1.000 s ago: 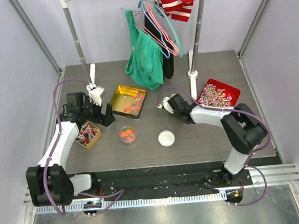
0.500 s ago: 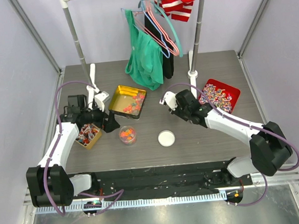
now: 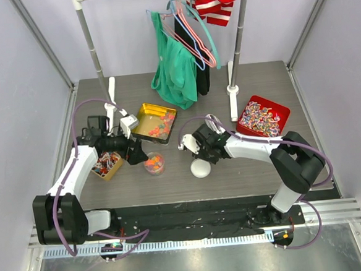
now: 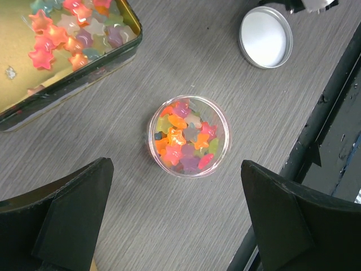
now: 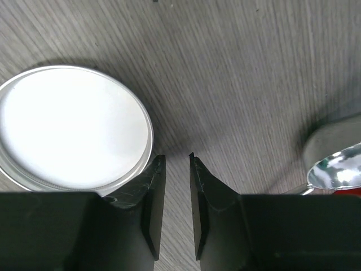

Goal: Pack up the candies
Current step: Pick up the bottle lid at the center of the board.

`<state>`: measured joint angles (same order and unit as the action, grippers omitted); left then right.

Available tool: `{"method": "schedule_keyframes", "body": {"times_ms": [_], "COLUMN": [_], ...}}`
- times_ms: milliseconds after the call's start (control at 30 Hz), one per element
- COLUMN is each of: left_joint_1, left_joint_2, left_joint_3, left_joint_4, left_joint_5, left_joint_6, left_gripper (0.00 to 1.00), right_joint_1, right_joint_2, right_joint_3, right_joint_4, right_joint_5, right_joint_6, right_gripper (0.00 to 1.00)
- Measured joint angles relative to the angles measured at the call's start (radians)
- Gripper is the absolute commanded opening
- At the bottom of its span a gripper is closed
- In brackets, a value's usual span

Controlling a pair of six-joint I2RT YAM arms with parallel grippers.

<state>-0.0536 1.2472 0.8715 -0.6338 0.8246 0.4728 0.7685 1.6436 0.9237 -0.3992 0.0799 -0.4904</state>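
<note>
The left gripper (image 3: 134, 153) is standing wide open above the table (image 4: 237, 96), its two dark fingers (image 4: 73, 217) spread far apart and gripping nothing. Straight ahead of them, centred on the gap but touching neither finger, a clear round jar (image 4: 227, 141) is sitting upright and uncovered. The candies (image 4: 176, 137) are lying inside it: small star-shaped gummy pieces in orange, yellow, green, red and purple, reaching about to the rim. Further ahead and off to one side of this gripper, more of the same stars are lying loose in the large gold tin (image 4: 84, 84), which is apart from the jar. Ahead on the other side, well clear of the jar, the round metal lid (image 4: 265, 36) is resting flat on the table. On the side of the left gripper away from the jar, a smaller gold tin (image 3: 106, 165) is holding wrapped sweets.

The right gripper (image 5: 176, 161) is hanging low over the table with its fingers (image 5: 151, 203) drawn close together. Only a narrow slit is showing between them, with bare table in it, so nothing is held. The lid is lying just beside the outer face of one finger; whether rim and finger are touching I cannot tell. Off to the other side of this gripper, a shiny spoon bowl (image 5: 337, 167) is showing at the edge of the wrist view, its handle out of sight. Well behind the right gripper, past its own arm, the red tray (image 3: 283, 111) is sitting with its twisted-wrapper sweets.
</note>
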Motion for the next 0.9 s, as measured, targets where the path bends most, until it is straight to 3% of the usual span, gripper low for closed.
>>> {"method": "schedule_keyframes", "body": {"times_ms": [400,900], "left_joint_1": [-0.012,-0.016], "left_joint_2": [0.023,0.031], "left_joint_3": [0.0,-0.001], "left_joint_4": [0.009,0.015], "left_joint_5": [-0.039,-0.055], "left_joint_6": [-0.002,-0.002], "left_gripper": [1.0,1.0], "right_joint_1": [0.0,0.0], "right_joint_2": [-0.032,-0.025], "right_joint_3": [0.023,0.06], "right_joint_4": [0.007,-0.048], "right_joint_5": [0.025,-0.121], "right_joint_6": [0.047,0.057], "right_gripper": [0.3,0.32]}}
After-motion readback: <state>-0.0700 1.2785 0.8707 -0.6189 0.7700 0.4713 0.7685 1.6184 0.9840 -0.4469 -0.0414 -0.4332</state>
